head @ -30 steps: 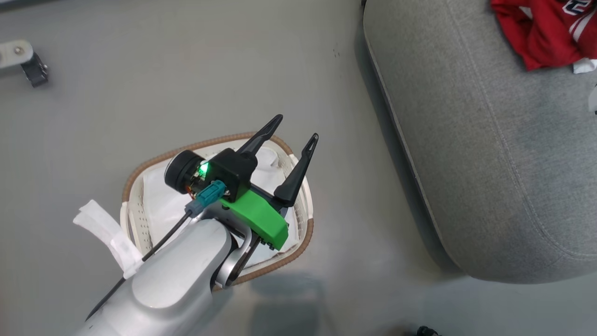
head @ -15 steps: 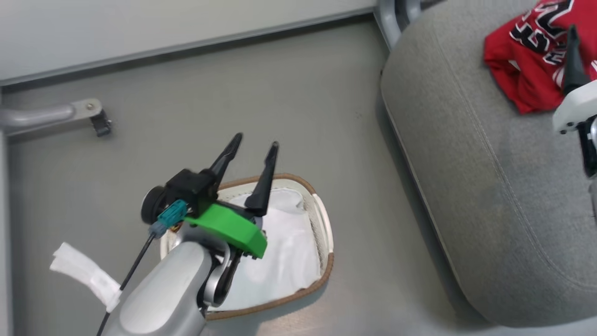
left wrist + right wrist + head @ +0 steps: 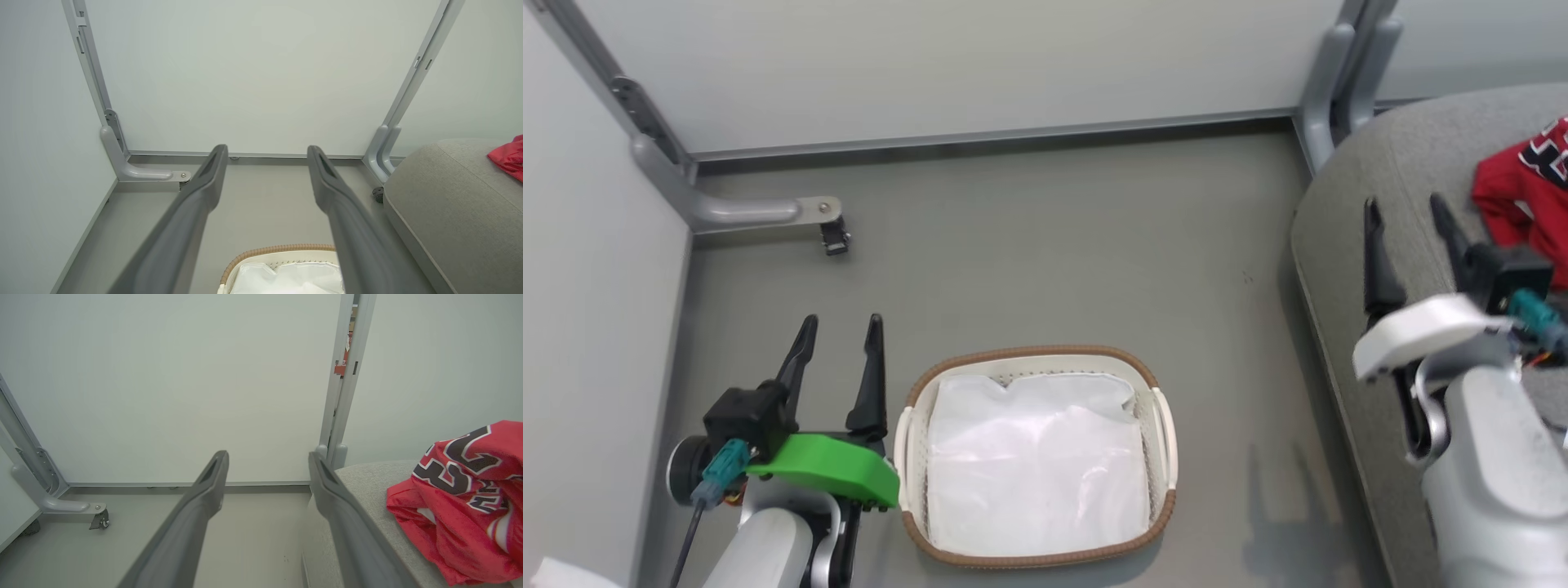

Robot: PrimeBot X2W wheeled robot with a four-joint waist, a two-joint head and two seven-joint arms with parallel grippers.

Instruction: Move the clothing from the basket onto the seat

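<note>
Clothing (image 3: 1523,192) on the seat (image 3: 1413,155), both grippers empty!
The red clothing lies crumpled on the grey seat. The basket (image 3: 1152,384) on the floor holds a white cloth (image 3: 1037,465). The left gripper (image 3: 842,320) hovers beside the basket, fingers spread, and the right gripper (image 3: 1404,202) is spread over the seat near the clothing.

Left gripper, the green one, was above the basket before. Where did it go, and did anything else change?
The left gripper drew back off the basket and now hangs beside it, over the floor, fingers open and empty. The right gripper, open too, is now at the seat edge, near the red jersey. The camera also moved. Same: white cloth in the basket, jersey on the seat.
</note>
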